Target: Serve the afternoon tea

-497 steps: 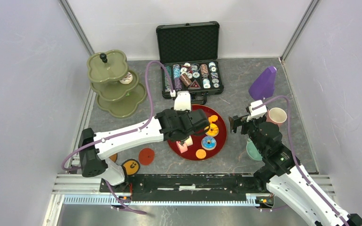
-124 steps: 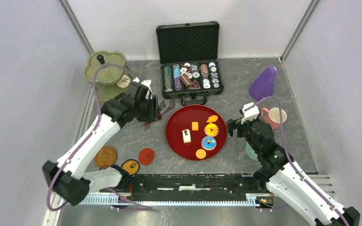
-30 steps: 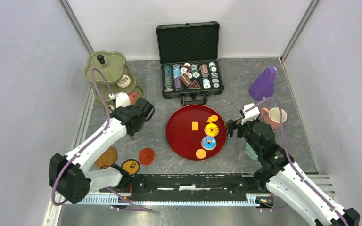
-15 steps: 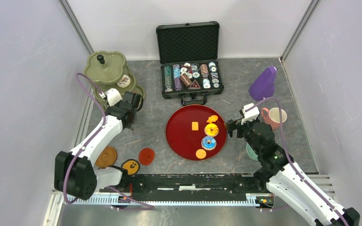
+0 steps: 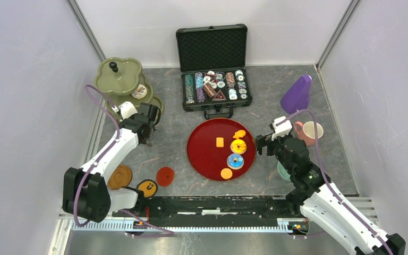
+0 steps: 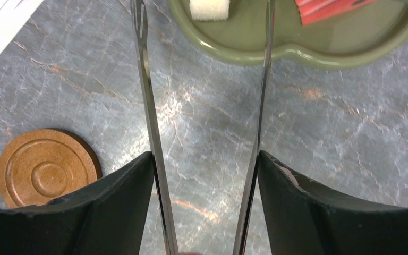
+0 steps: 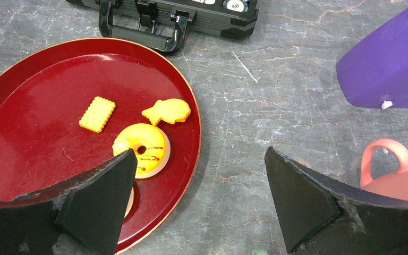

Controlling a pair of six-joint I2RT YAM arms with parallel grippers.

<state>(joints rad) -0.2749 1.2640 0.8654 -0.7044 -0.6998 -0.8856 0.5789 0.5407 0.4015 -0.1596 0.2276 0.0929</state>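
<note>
The olive-green stand (image 5: 119, 79) rises at the back left, a pale donut (image 5: 139, 91) on its middle tier. My left gripper (image 5: 150, 114) hovers by its bottom tier (image 6: 234, 50), fingers pressed on thin metal tongs (image 6: 146, 95) whose arms stand spread with nothing between them. A white cake slice (image 6: 210, 8) and a red one (image 6: 332, 8) lie on that tier. My right gripper (image 5: 263, 142) is open and empty at the red tray's (image 5: 204, 154) right rim. The tray holds a yellow donut (image 7: 141, 151), a blue donut (image 5: 235, 161) and orange biscuits (image 7: 97, 113).
A pink cup (image 5: 311, 130) sits right of my right arm and a mostly hidden teal cup (image 5: 282, 171) under it. A brown saucer (image 6: 45, 178), a red saucer (image 5: 164, 176) and an orange one (image 5: 147, 187) lie front left. An open chip case (image 5: 215, 69) and a purple container (image 5: 296, 94) stand behind.
My left arm swung left to the stand's bottom tier, and the tongs have spread apart. The right arm has moved down slightly.
</note>
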